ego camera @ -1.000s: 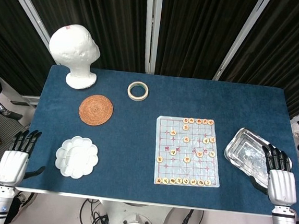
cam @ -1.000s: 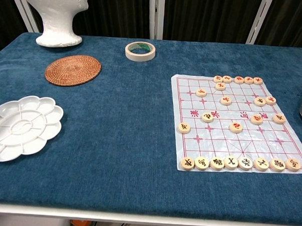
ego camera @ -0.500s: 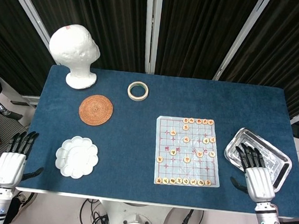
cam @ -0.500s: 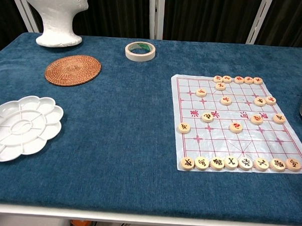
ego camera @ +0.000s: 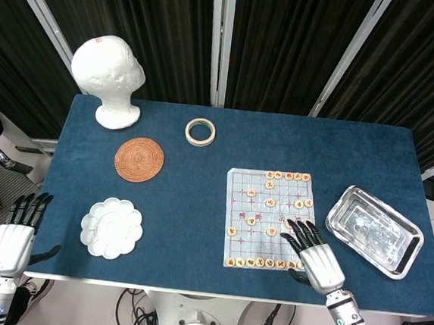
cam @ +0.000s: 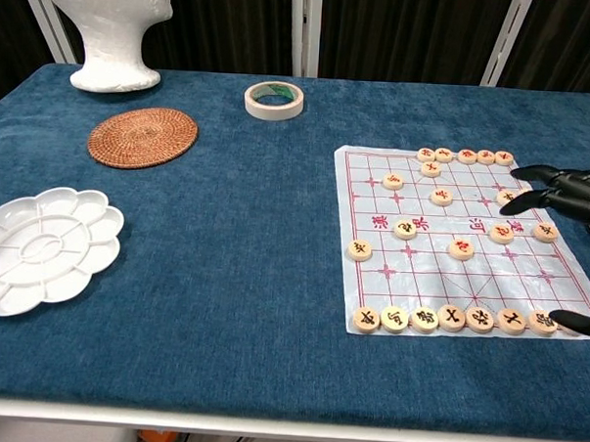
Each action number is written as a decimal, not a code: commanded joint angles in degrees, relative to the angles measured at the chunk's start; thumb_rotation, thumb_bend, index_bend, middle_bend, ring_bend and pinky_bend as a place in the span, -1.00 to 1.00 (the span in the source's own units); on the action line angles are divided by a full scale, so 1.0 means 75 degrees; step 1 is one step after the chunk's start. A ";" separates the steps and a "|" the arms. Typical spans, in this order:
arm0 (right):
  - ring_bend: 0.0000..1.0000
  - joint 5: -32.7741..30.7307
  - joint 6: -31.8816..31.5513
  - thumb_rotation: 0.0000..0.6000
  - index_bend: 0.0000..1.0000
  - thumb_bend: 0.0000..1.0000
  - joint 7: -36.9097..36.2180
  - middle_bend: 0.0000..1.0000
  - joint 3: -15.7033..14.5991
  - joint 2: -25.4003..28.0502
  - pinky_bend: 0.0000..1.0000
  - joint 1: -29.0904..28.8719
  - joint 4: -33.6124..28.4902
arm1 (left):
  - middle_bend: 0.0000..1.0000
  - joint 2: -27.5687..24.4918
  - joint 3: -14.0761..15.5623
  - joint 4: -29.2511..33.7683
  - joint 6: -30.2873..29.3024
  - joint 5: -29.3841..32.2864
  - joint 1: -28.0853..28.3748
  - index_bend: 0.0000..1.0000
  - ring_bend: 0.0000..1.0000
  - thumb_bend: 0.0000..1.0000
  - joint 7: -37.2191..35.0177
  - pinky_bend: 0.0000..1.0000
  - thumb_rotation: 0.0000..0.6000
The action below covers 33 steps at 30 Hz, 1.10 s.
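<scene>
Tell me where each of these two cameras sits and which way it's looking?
Head view: high above the near edge, looking steeply down on the whole blue table; shows the left hand off the table's corner and the right hand over the chess board.
Chest view: low at the near edge, looking across the table; only the right hand's fingertips show.
Both share the board, the white palette, woven coaster, tape roll and foam head.

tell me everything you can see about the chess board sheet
The chess board sheet is a thin, pale, glossy square, plastic by its look, printed with a red grid and red characters across the middle. It lies flat on the blue table cloth, between the white palette and the metal tray. Round wooden pieces sit on it, one row along the near edge, others scattered farther up. The right hand, fingers spread, is above its near right corner.
</scene>
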State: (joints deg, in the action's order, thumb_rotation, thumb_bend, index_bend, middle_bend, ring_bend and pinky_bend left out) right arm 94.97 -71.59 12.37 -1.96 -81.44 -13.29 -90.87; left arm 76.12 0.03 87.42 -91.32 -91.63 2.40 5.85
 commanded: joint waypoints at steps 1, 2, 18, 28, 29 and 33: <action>-1.00 0.0004 0.0113 1.00 -0.45 -0.76 0.0152 -1.00 -0.0063 -0.0091 -1.00 -0.0062 -0.0062 | -0.87 0.0009 0.0010 -0.0027 -0.0032 -0.0016 -0.0023 -0.95 -1.00 -0.79 -0.0034 -0.99 1.00; -1.00 -0.0005 0.0152 1.00 -0.42 -0.76 0.0224 -1.00 -0.0085 -0.0116 -1.00 -0.0072 -0.0075 | -0.87 0.0014 0.0011 -0.0039 -0.0050 -0.0025 -0.0033 -0.95 -1.00 -0.79 -0.0050 -0.99 1.00; -1.00 -0.0298 0.0312 1.00 -0.33 -0.69 0.0546 -1.00 -0.0115 -0.0832 -1.00 -0.0129 0.0472 | -0.87 0.0005 0.0072 -0.0210 -0.0260 -0.0118 -0.0194 -0.95 -1.00 -0.79 -0.0339 -0.99 1.00; -1.00 -0.0303 0.0281 1.00 -0.29 -0.46 0.0471 -1.00 -0.0146 -0.1021 -1.00 -0.0188 0.0676 | -0.87 -0.0029 0.0085 -0.0226 -0.0344 -0.0183 -0.0254 -0.95 -1.00 -0.79 -0.0397 -0.99 1.00; -1.00 -0.0319 0.0293 1.00 -0.29 -0.46 0.0481 -1.00 -0.0145 -0.1031 -1.00 -0.0195 0.0685 | -0.87 -0.0026 0.0085 -0.0232 -0.0338 -0.0181 -0.0255 -0.95 -1.00 -0.79 -0.0398 -0.99 1.00; -1.00 -0.0381 0.0332 1.00 -0.27 -0.46 0.0504 -1.00 -0.0141 -0.1082 -1.00 -0.0221 0.0710 | -0.87 -0.0001 0.0093 -0.0262 -0.0333 -0.0199 -0.0263 -0.95 -1.00 -0.79 -0.0384 -0.99 1.00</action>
State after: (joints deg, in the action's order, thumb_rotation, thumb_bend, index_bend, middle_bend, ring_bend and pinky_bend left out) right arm 92.12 -69.11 16.14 -3.02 -89.54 -14.93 -85.56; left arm 76.11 0.72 85.45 -93.82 -93.12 0.43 2.97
